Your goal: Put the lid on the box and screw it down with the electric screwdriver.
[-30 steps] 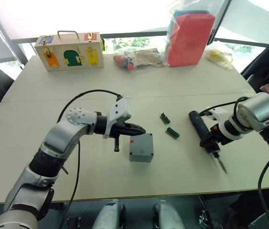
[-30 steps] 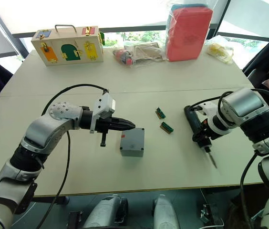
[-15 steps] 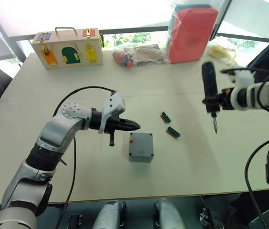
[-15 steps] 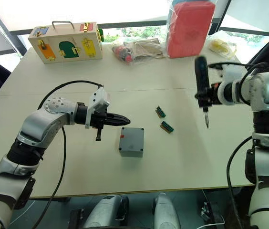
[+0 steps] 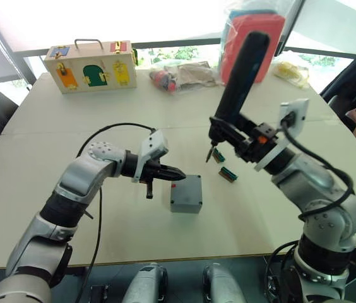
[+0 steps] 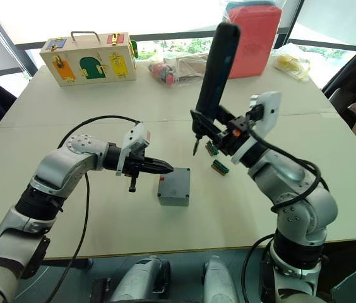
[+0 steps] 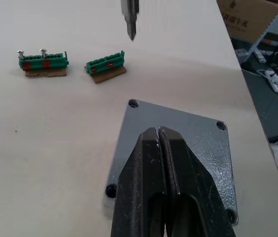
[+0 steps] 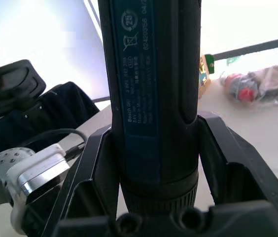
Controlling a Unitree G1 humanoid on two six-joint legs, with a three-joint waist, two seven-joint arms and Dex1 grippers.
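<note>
The right gripper (image 5: 244, 142) clamps the electric screwdriver (image 5: 238, 79), which stands nearly upright, bit down, just beyond the box (image 5: 186, 194). The left gripper (image 7: 159, 163), fingers pressed together and empty, hovers over the lid (image 7: 198, 143) seated on the box. The right wrist view shows small print on the screwdriver's blue label, unreadable.

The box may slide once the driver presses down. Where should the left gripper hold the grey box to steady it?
Likely across two opposite side walls of the box, coming in low from the robot's left, where the left gripper sits shut. The walls are flat and upright, and that keeps the top's corner screw holes free for the electric screwdriver.
</note>
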